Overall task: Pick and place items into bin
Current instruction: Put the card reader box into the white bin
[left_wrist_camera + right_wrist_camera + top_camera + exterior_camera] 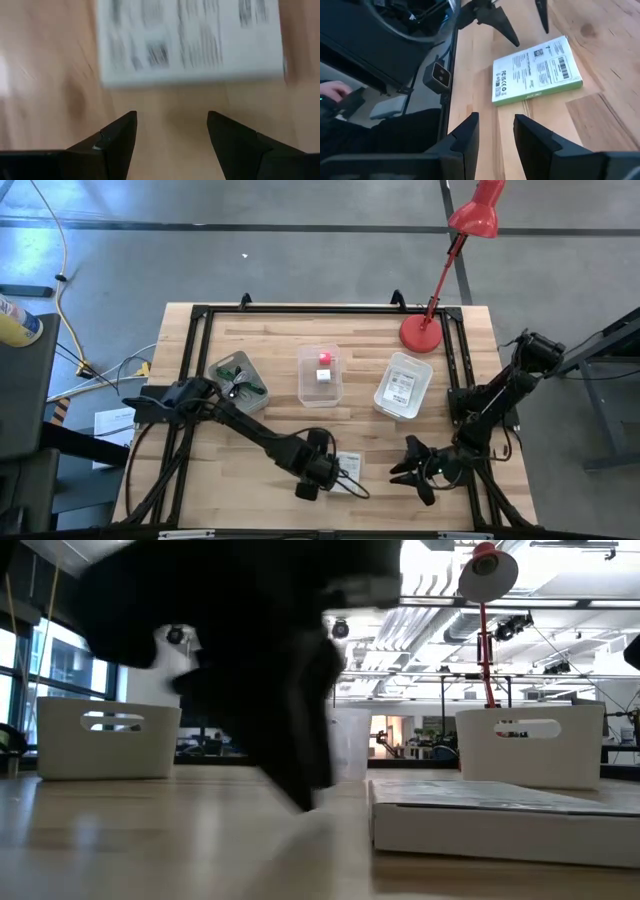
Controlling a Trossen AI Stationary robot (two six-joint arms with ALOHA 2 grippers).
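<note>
- A butcher-block table (300, 320) stands on a grey concrete floor, a red desk lamp (440, 270) at its far right corner. Seen from above, three bins sit in a row across its middle: the left bin (238, 380) holds green and dark items, the clear middle bin (319, 374) a pink cube (324, 359) and a white cube (322, 376), the right bin (403, 385) a printed packet (400, 388).
- Near the front edge, the left gripper (335, 475) is just beside a flat white packet (349, 465) on the bare wood; the right gripper (412, 468) is a little to its right, holding nothing.
- At table height, a dark blurred arm fills the upper left; the packet (500, 815) lies flat in the right foreground, white bins behind it.
- The left wrist camera shows the packet (190, 40) lying just ahead of spread, empty fingers (117, 137).
- The right wrist camera shows its own fingers (470, 132) parted with a narrow gap, nothing between them, and the green-edged packet (536, 70) ahead, the other gripper's tips beyond it.
</note>
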